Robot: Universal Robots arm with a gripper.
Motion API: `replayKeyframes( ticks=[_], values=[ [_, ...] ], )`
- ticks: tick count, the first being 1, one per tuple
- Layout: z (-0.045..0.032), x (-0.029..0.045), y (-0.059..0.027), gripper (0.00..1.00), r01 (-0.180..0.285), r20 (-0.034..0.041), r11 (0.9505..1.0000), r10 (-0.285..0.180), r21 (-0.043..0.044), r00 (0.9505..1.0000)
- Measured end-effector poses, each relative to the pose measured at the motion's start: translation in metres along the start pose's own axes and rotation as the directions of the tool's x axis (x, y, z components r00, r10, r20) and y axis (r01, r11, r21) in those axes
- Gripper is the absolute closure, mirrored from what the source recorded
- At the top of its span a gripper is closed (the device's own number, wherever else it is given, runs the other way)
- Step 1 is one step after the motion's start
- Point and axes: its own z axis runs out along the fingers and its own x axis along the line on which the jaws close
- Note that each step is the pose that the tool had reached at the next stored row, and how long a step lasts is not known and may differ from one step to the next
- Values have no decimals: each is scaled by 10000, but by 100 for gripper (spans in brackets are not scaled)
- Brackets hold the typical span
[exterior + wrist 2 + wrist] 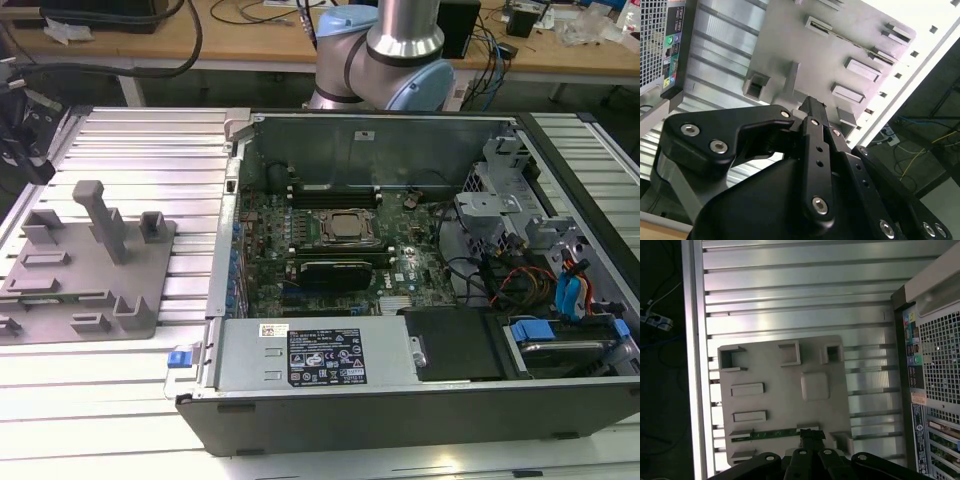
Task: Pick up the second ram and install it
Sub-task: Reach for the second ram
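Observation:
The second ram [775, 434] is a thin dark-green strip lying along one edge of the grey fixture plate [790, 405]. In the first wrist view my gripper [810, 434] hangs well above that plate. Its black fingertips are pressed together and line up with one end of the strip. Nothing sits between the fingers. The second wrist view looks past the gripper [812, 104] and its black linkage onto the same plate [790, 45]. In the exterior view the plate [85, 275] lies on the ribbed table at the exterior view's left, beside the open computer case [400, 270].
The motherboard, with its processor socket [345, 228] and memory slots [335, 190], lies open inside the case. The case's rear panel [935, 380] stands close to the plate. The table edge [692, 365] drops to a dark floor with cables. Upright posts [100, 215] rise from the plate.

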Motion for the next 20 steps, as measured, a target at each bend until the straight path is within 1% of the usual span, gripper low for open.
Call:
replayKeyframes(
  ticks=[2, 5, 7, 9, 13, 14, 16, 20],
  values=[
    [12, 16, -6, 92, 2, 2, 10000, -2, -1, 10000],
    [60, 52, -32, 92, 1, 0, 10000, -1, 0, 10000],
    [60, 52, -32, 92, 1, -1, 10000, -1, 1, 10000],
    [79, 55, -36, 92, -2, 1, 10000, 2, -1, 10000],
    [137, 61, -65, 92, 0, 1, 10000, 0, -1, 10000],
    [170, 65, -81, 92, 1, 0, 10000, -1, 1, 10000],
    [208, 71, -96, 92, -1, 0, 10000, 1, -1, 10000],
    [261, 75, -120, 92, 1, 0, 10000, -1, 0, 10000]
  ],
)
